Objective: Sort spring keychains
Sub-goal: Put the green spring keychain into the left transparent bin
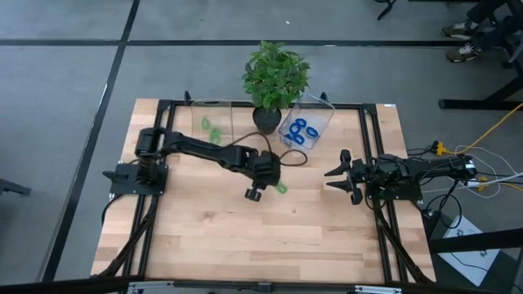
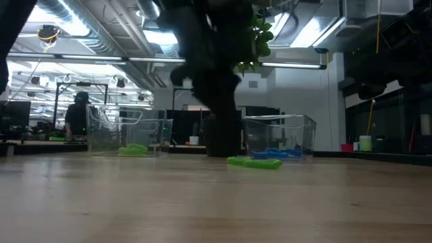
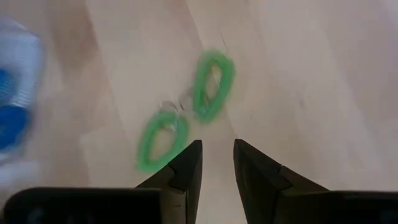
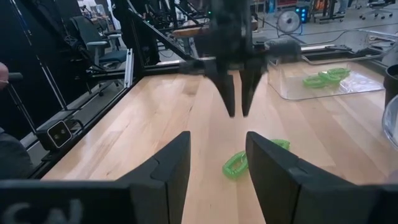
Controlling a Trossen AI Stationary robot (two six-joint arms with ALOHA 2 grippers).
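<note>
Here we are hovering the left end effector [image 3: 217, 163], fingers slightly parted and empty, just beside two green spring keychains [image 3: 186, 109] near the potted plant [image 1: 275, 77]; the right end effector [image 4: 217, 163] is waiting open, holding nothing.

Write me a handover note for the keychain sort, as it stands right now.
Left gripper: open, empty, hovering by two green keychains lying mid-table.
Right gripper: open, empty, parked at the table's right.
Done: blue keychains in the right bin; some green ones in the left bin.
Left: move the two loose greens to the left bin.
</note>
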